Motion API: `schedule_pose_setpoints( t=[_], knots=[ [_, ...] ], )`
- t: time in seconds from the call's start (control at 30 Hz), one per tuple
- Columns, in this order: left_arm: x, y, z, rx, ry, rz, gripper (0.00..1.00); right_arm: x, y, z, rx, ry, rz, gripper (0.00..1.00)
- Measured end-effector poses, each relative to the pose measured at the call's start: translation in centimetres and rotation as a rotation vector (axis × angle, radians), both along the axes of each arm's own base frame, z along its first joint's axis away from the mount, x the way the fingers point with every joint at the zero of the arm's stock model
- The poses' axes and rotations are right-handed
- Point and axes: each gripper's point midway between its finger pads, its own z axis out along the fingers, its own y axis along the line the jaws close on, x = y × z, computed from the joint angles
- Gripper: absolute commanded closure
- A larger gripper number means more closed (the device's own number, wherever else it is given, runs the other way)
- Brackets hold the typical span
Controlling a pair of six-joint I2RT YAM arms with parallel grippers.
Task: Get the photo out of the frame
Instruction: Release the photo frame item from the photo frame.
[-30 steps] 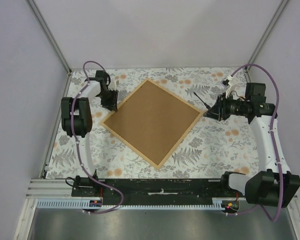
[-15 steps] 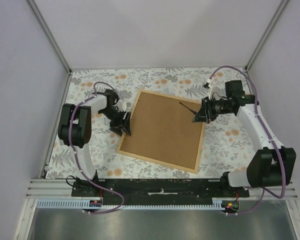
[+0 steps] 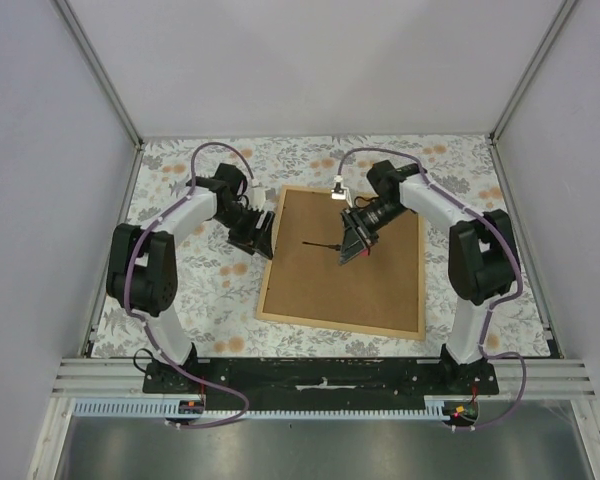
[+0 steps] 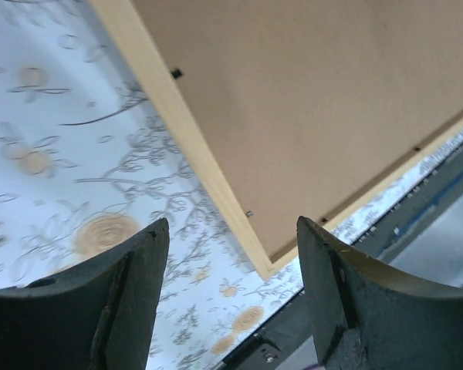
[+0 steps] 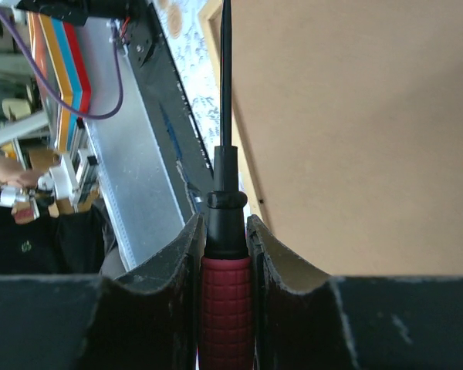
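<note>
The frame (image 3: 340, 322) is seen lying face down on the flowered surface (image 3: 210, 290), with its brown board (image 3: 350, 290) turned up. The photo is not shown anywhere and is judged to be shut in beneath that board. Compared with a second ago, the frame is found turned: then it lay as a diamond with a corner toward the arms, and now its sides run nearly square with the surface's edges. The left hand (image 3: 257, 233), then beside the far left corner, is now placed at the frame's left side about halfway along. Its jaws are spread apart with nothing between them. In the left wrist view, the wooden rim and small dark tabs (image 4: 176, 74) along the board's edge are seen beyond the fingers. The right hand (image 3: 355, 243), then off the frame's right corner, is now brought over the board. It is clamped on a red-handled screwdriver (image 3: 322, 243), whose black shaft is pointed leftward across the board; whether the tip touches cannot be told. The turning is judged to have been done to bring the tabs within the tool's reach. No tab is seen bent back, so the board is not yet freed and the photo's removal is judged far off.
</note>
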Motion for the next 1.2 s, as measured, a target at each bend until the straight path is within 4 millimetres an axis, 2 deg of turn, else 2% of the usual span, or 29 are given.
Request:
schedule_pose_setpoints(
  t=[0.13, 0.2, 0.4, 0.57, 0.83, 1.0, 1.2],
  knots=[
    [2.3, 1.6, 1.2, 0.076, -0.151, 0.031, 0.27, -1.2, 3.3, 0.0, -0.007, 0.021, 0.114, 1.0],
    [2.8, 2.0, 1.2, 0.097, -0.189, 0.035, 0.27, -1.6, 4.8, -0.4, -0.012, 0.035, 0.158, 1.0],
    [2.0, 3.3, -1.6, 0.16, -0.184, 0.013, 0.27, -3.1, 8.0, -4.2, -0.064, 0.155, 0.257, 1.0],
    [1.8, 3.7, -3.1, 0.179, -0.19, 0.005, 0.27, -4.7, 8.3, -6.7, -0.128, 0.237, 0.29, 1.0],
    [2.3, 3.8, -4.0, 0.182, -0.23, 0.012, 0.27, -5.9, 8.9, -8.5, -0.199, 0.29, 0.314, 1.0],
    [1.6, 3.9, -4.1, 0.178, -0.233, 0.012, 0.28, -6.1, 9.3, -8.8, -0.218, 0.316, 0.307, 1.0],
    [1.5, 3.4, -2.8, 0.143, -0.276, 0.003, 0.29, -5.7, 9.6, -8.5, -0.218, 0.311, 0.294, 1.0]
  ],
)
